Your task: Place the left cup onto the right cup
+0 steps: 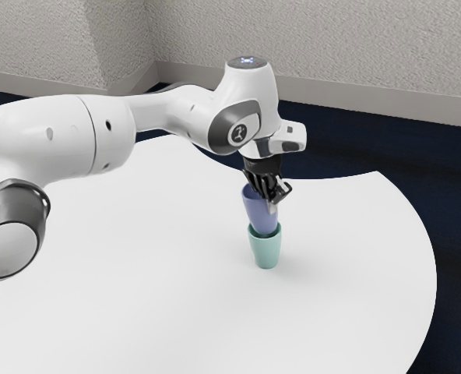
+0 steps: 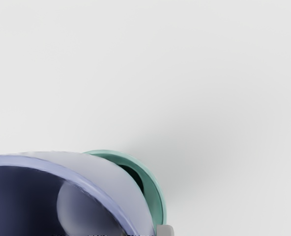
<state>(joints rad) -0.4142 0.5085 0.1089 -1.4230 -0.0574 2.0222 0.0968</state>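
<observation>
The gripper (image 1: pixel 271 192), jaws closed on the periwinkle cup (image 1: pixel 258 215) at its rim, holds it tilted, base inside the teal cup (image 1: pixel 265 249); the stacking step looks nearly done, so next should come levelling, then release

blue cup (image 2: pixel 103 179) overlapping green cup (image 2: pixel 154 189), white table (image 2: pixel 145 73)

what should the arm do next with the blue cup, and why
Probably open the gripper gently and let go. The blue cup, pinched at its rim, has its base inside the mouth of the green cup, so the stacking looks done. It leans slightly, so a slow release seems safest.
</observation>
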